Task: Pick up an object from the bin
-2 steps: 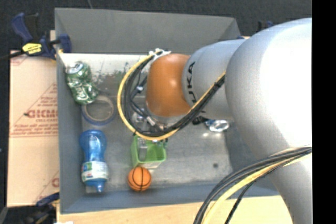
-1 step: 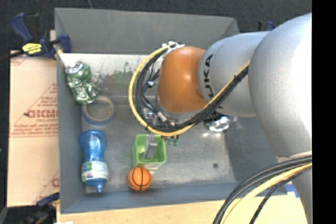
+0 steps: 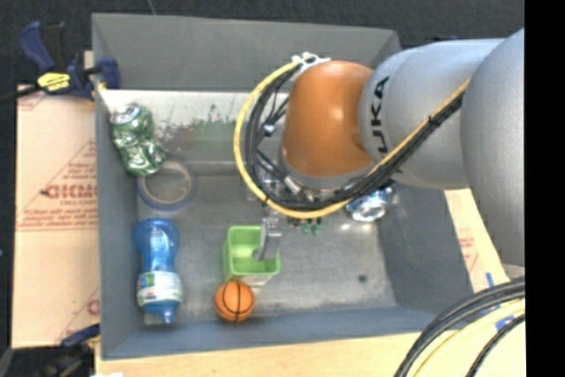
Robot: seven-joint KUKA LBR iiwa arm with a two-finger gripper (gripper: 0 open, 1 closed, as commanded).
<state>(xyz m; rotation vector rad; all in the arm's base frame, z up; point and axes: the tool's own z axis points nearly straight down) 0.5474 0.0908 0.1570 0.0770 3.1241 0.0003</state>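
The gripper [image 3: 267,245] is down at a green square cup [image 3: 239,252], which sits on the floor of the bin [image 3: 353,274] close to the front edge, somewhat left of the middle. The gripper's tip is at the cup's right wall and reaches into its open top. Whether it is spread or pressed together cannot be told, as the orange wrist cover [image 3: 322,124] and the cable loops [image 3: 252,146] hide most of it.

A small orange ball [image 3: 234,300] lies just beside the cup, toward the front edge. A blue plastic bottle [image 3: 157,269] lies along the left wall near the front left corner. Behind it is a roll of tape [image 3: 166,186], and a crushed green can [image 3: 135,139] lies near the back left corner. A shiny crumpled thing [image 3: 366,207] shows partly beneath the arm, toward the right wall.
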